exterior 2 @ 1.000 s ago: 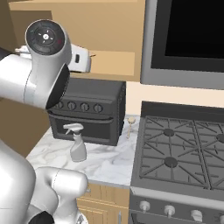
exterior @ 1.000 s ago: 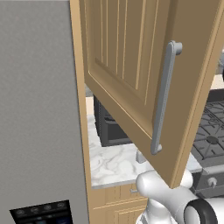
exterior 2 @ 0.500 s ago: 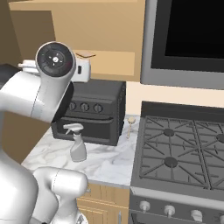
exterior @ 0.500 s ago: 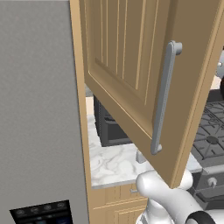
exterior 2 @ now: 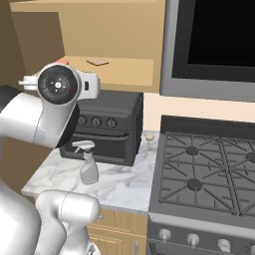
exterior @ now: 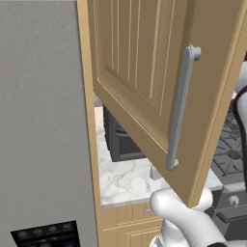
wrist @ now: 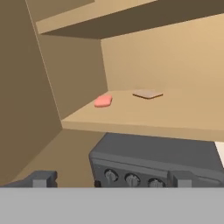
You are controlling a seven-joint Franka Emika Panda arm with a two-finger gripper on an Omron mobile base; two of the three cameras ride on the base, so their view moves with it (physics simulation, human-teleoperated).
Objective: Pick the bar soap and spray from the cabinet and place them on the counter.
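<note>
Where shelf runs smooth: rounded pink soap [wrist: 103,101].

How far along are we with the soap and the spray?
Done: the light grey spray bottle stands on the white marble counter, and the tan grooved cabinet door is open. In hand: nothing; the open gripper faces the shelf. Left: the pink bar soap lies on the cabinet shelf, near a flat tan piece, and has to go to the counter.

No legible text; fridge panel [exterior: 46,235] markings too blurred.
</note>
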